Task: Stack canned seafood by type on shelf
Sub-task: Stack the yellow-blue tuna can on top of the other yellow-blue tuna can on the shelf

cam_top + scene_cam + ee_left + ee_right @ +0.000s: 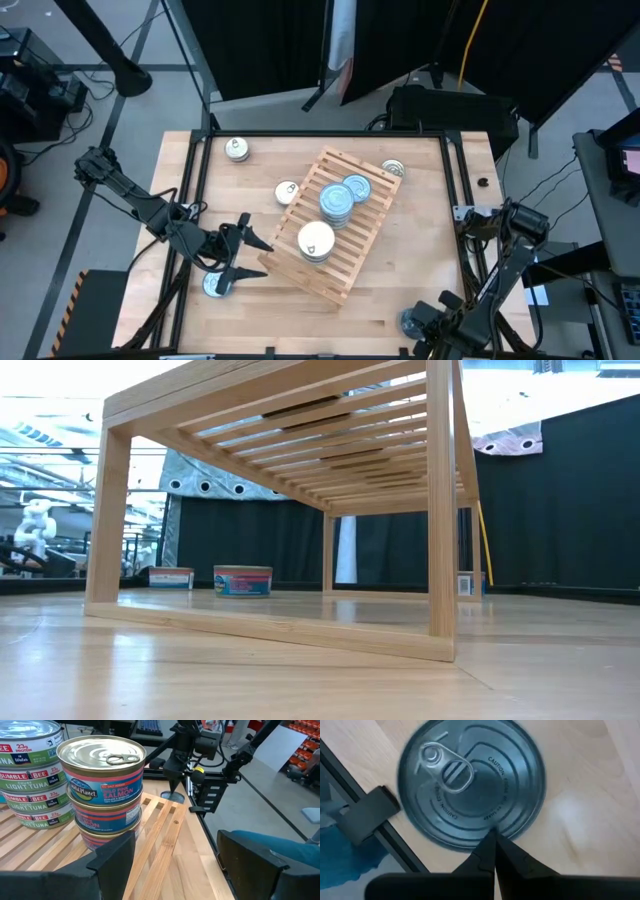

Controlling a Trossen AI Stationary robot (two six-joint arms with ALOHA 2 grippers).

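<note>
Left gripper [243, 248] open beside the shelf [325, 222]; right gripper [494, 851] shut above a lone tin.

The left gripper's fingers stand wide apart with nothing between them, just off the shelf's near corner, facing the salmon stack [105, 790] with the tuna stack [30, 775] beside it. The right gripper, fingers pressed together and empty, hovers over a pull-tab tin [470, 782] lying on the counter [380, 290] by its front right edge.
</note>
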